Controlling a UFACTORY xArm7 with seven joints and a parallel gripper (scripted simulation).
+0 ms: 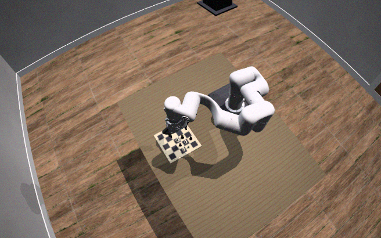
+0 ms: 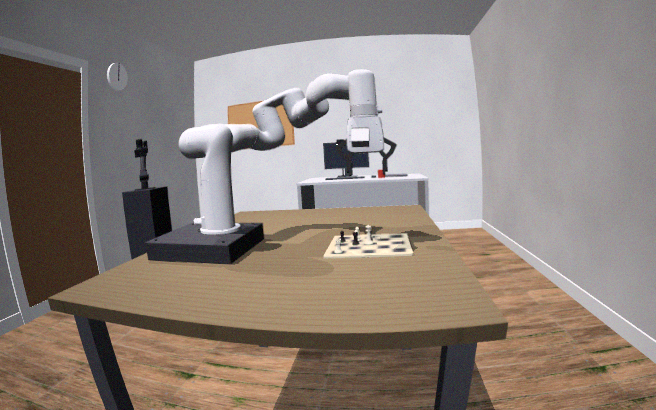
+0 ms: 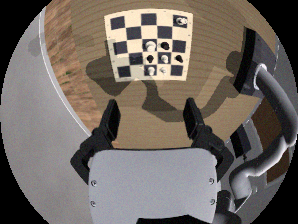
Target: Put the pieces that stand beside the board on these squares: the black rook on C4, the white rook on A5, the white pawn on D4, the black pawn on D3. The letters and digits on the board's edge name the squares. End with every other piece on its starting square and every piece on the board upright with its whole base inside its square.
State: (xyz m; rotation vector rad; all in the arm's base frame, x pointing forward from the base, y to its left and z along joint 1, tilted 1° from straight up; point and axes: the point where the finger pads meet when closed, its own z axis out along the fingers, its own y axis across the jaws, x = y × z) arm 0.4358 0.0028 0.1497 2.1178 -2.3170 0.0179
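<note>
My gripper (image 1: 178,131) (image 2: 367,171) (image 3: 151,106) is open and empty, high above the board (image 1: 158,141) (image 2: 411,254) (image 3: 110,76). The black rook (image 1: 182,137) (image 2: 355,238) (image 3: 165,46) stands on C4. The white rook (image 2: 338,246) (image 3: 181,21) stands on the corner square A5; in the top view it is hidden. The white pawn (image 1: 185,141) (image 3: 164,59) is on D4. The black pawn (image 1: 180,144) (image 3: 150,58) is on D3. No piece shows beside the board. The edge letters are too small to read.
A large white piece (image 1: 177,140) (image 2: 369,235) (image 3: 150,45) stands on C3, a black piece (image 1: 190,138) (image 2: 342,236) (image 3: 179,58) on D5. White pieces stand on E3 (image 3: 151,71) and E4 (image 3: 163,70). The arm's base (image 2: 190,250) is on the table (image 2: 300,300).
</note>
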